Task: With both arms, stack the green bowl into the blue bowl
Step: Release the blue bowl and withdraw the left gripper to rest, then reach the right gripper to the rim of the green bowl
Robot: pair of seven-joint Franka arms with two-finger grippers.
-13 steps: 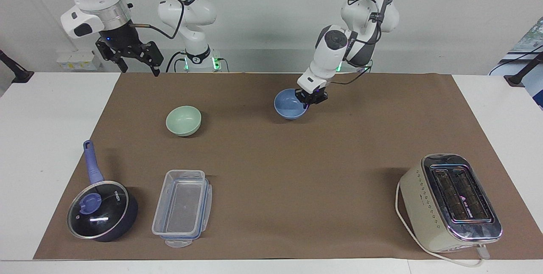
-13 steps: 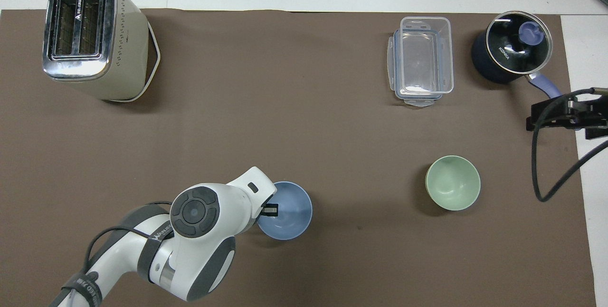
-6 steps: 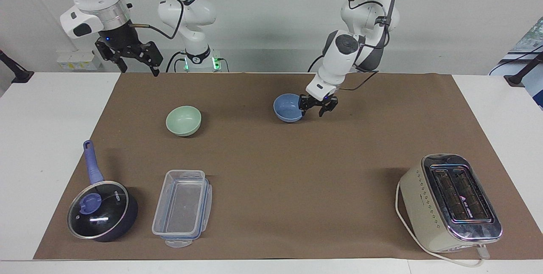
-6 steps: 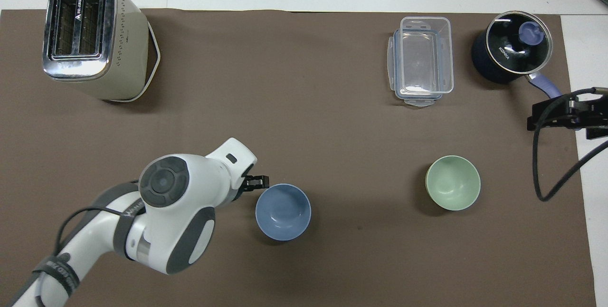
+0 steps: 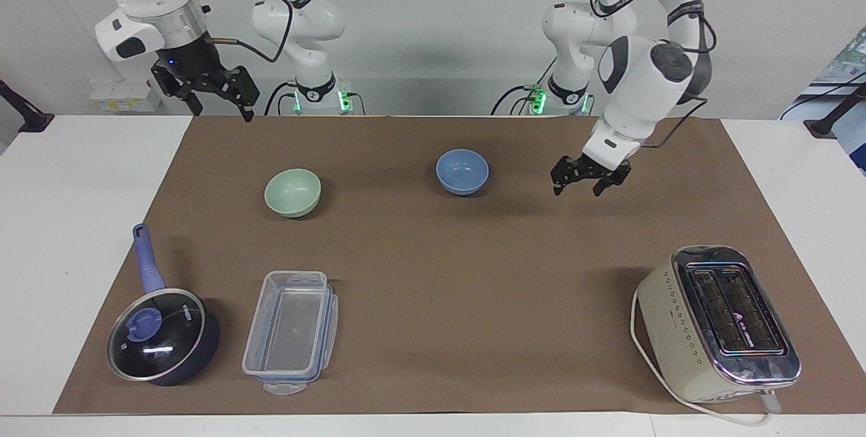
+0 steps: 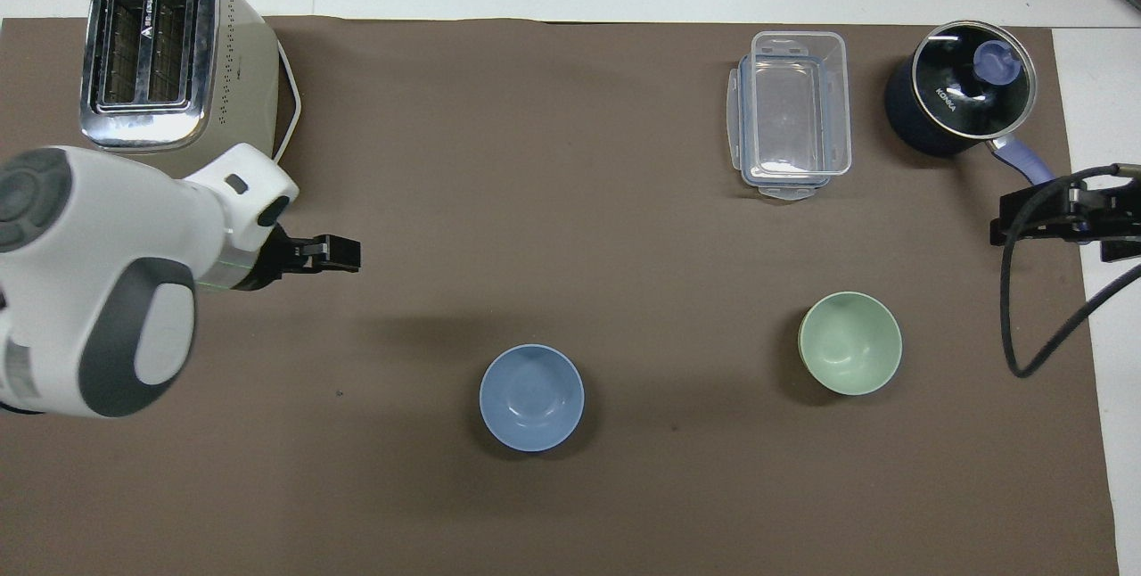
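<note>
Hovering left tool [image 5: 580, 185] seemingly open | blue bowl [image 5: 462, 171] beside, apart

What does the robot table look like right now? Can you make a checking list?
Surface: brown mat over a white table.
Job's things: green bowl and blue bowl stand apart, upright, not stacked.
Clutter: toaster, clear container, lidded saucepan.
Hands: left hand open, empty, raised over bare mat; right hand open, empty, waiting high above the mat's edge.
Cables: black cables on both arms; white toaster cord.
Surroundings: plain wall.
</note>
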